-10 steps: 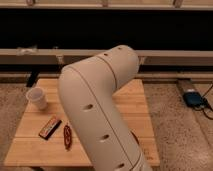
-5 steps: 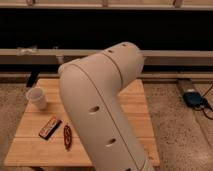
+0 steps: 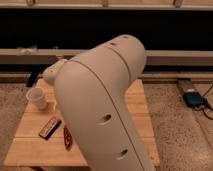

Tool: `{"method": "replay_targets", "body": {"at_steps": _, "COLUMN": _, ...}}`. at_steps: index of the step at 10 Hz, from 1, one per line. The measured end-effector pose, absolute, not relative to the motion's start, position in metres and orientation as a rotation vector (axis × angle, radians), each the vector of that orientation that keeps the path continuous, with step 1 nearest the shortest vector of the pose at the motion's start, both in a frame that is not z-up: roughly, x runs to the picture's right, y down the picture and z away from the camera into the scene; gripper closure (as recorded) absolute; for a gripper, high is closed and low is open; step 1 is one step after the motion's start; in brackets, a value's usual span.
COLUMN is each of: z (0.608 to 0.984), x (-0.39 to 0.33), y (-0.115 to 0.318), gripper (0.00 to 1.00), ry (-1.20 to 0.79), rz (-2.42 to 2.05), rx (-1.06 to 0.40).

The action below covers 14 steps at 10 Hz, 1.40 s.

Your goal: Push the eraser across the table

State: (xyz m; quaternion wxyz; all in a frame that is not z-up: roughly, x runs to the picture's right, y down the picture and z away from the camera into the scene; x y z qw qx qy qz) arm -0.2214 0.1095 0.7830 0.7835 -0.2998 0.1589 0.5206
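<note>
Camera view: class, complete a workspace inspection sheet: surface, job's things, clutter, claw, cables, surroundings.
Surface: low light wooden plank table, partly hidden by the big cream robot arm.
Job's things: flat dark eraser bar with orange-red edge, lying near the table's left front.
Clutter: white cup upright behind the eraser; red twisted piece beside it.
Claw: not seen; the arm blocks it.
Cables: dark cable from a blue device on the floor, right.
Surroundings: speckled floor, long pale ledge before a dark wall.

Big cream arm [image 3: 105, 105] folded close in fgd, elbow up-right; pincer hidden behind it.
</note>
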Motion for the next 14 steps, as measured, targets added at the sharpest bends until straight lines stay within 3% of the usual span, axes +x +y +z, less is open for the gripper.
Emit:
{"method": "replay_targets", "body": {"at_steps": 7, "z": 0.74, "x": -0.293, "y": 0.164, "gripper": 0.2, "ry": 0.219, "rz": 0.823, "rx": -0.566}}
{"method": "replay_targets", "body": {"at_steps": 14, "z": 0.74, "x": -0.312, "y": 0.194, "gripper": 0.2, "ry": 0.187, "rz": 0.746, "rx": -0.504}}
